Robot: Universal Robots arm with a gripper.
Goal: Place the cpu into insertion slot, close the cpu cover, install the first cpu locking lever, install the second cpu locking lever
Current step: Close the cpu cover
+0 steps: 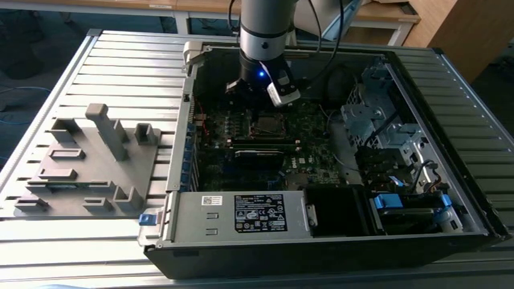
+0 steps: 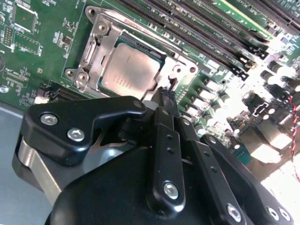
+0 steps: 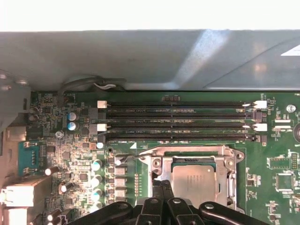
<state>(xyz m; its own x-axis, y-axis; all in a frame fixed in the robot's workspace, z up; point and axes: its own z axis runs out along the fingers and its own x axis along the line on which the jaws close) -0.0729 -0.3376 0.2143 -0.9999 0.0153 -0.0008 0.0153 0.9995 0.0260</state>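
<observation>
Placement noted: the cpu [image 2: 129,70] is seen seated in the insertion slot [image 3: 194,162], silvery face up. The cpu cover [image 2: 105,40] is laid flat over it, so that the metal face is framed by the cover's central window in both wrist views. The gripper [image 2: 166,96] is held with its fingers pressed together at the tips. These tips are brought to the rim of the cover on one side of the socket, just beside the cpu; whether the rim is actually touched cannot be told. In the first wrist view, the closed fingertips are likewise found at the cover's edge, and the socket is located on the motherboard [image 3: 276,140] just beside the rows of memory slots [image 3: 178,121]. In the exterior view, the arm [image 1: 263,30] is lowered into the open computer case [image 1: 321,259] over the part of the board toward the case's far wall. The case is set on the slatted tabletop [image 1: 120,66] toward the exterior view's right edge. A grey fixture [image 1: 88,174] is placed beside the case, toward the tabletop's edge at the exterior view's left.
</observation>
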